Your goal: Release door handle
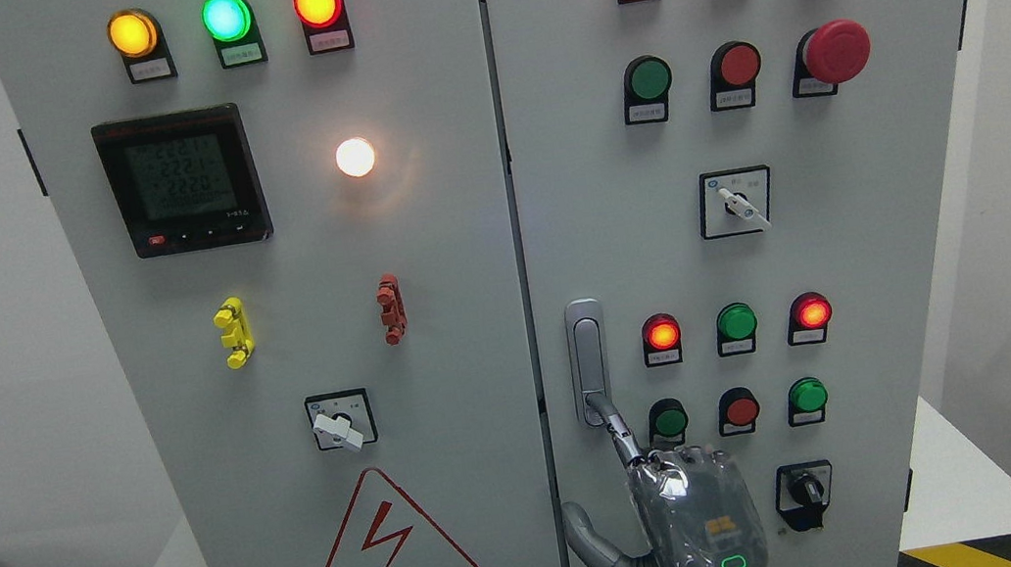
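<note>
Head view. We looked straight at a grey two-door control cabinet (pixel 463 260). The door handle (pixel 589 361), a slim silver vertical lever, sat on the right door just beside the centre seam, below mid-height, left of a cluster of small indicator lamps.

We recorded one robot hand (pixel 688 525) at the bottom edge, right of the seam. Its wrist was cut off by the frame, but we could tell that it was the right hand. Its index finger (pixel 618 426) was stretched up, and the tip touched the lower end of the handle. The thumb (pixel 592 543) stuck out to the left, apart from the door hardware. The remaining fingers looked folded at the knuckles above the palm. We saw no grasp around the handle, only fingertip contact.

On the left door we noted three lit lamps at the top (amber, green, red), a digital meter (pixel 182 180) with a dark screen, a bright white lamp (pixel 355 157), a yellow clip (pixel 233 333), a red clip (pixel 390 308), a rotary switch (pixel 341 421), and a red-edged warning triangle (pixel 395 551) with a lightning bolt.

On the right door we noted a red mushroom stop button (pixel 836 51) at the upper right and a selector switch (pixel 736 203) below it.
</note>
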Motion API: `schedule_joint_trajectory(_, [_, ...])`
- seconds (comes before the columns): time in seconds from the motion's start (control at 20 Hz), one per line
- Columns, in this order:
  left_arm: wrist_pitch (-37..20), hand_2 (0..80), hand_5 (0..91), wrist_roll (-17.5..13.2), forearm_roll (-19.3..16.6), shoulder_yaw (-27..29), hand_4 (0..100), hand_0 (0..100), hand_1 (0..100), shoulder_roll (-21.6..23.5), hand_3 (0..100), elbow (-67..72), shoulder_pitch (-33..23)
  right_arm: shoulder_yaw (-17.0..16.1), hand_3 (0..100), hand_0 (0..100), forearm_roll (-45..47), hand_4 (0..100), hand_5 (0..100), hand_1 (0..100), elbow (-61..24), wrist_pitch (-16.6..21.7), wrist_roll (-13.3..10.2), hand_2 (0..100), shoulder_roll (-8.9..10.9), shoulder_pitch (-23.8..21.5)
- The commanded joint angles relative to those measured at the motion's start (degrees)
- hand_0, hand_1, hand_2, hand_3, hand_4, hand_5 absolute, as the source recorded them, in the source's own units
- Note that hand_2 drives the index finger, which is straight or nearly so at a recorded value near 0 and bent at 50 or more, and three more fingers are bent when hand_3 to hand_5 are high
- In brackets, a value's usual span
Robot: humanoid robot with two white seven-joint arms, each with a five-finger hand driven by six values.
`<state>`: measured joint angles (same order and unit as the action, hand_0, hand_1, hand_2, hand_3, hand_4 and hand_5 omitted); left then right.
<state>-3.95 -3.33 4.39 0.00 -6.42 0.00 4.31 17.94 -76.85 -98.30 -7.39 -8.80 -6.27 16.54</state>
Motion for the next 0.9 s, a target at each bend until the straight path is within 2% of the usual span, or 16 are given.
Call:
schedule_joint_trajectory(0.0, [0.00, 2.3, 0.0, -0.01, 0.00, -1.23, 1, 0, 0, 0.00, 10, -1.14, 0.00, -0.01, 92, 37, 0.03, 86, 93, 24, 0.12, 0.09, 0.10, 0, 0.03, -0.10])
schedule_joint_trajectory(0.85, [0.00, 2.3, 0.0, -0.01, 0.00, -1.23, 1, 0, 0, 0.00, 9, -1.14, 0.00, 0.34, 93, 37, -0.23, 87, 93, 25, 0.74, 0.01, 0.28, 0, 0.03, -0.28])
